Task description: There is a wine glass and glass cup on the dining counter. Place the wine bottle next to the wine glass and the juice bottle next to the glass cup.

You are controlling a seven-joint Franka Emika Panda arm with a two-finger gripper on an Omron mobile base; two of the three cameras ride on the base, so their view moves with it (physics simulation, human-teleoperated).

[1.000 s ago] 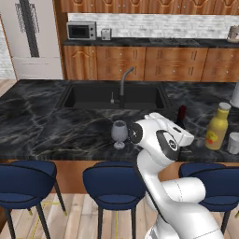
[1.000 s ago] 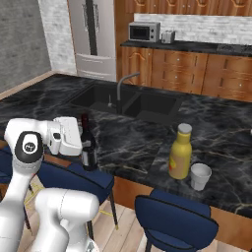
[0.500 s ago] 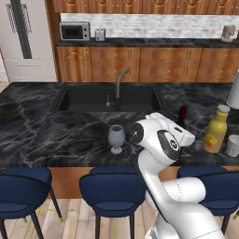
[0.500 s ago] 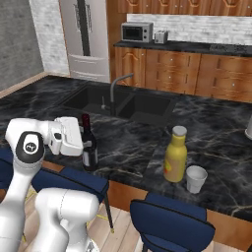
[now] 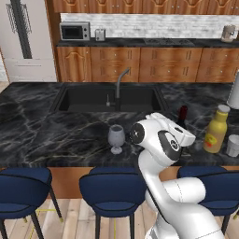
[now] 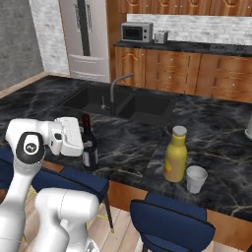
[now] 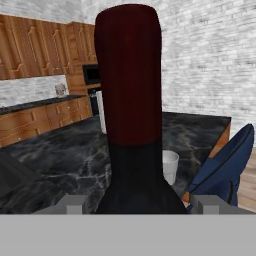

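So the gripper was clamped around the wine bottle, jaws closed on its body just below the neck. In the hand view the reddish top of the bottle stood right in front of the camera with the two finger tips on either side of its shoulder, so it was a proper hold, not just a touch. The bottle stood upright, its long axis vertical, near the front edge of the dining counter. I couldn't tell whether its base was on the marble or just off it.

What mattered for the next move: the wine glass stood on the counter to the left of the arm in the left base view, near but with the robot's own wrist between it and the bottle. So my guess is the bottle needed to travel leftward along the counter, kept upright, and be set down just beside the glass without clipping its bowl.

On the other side, the juice bottle was already standing just beside the glass cup, so that half looked settled.
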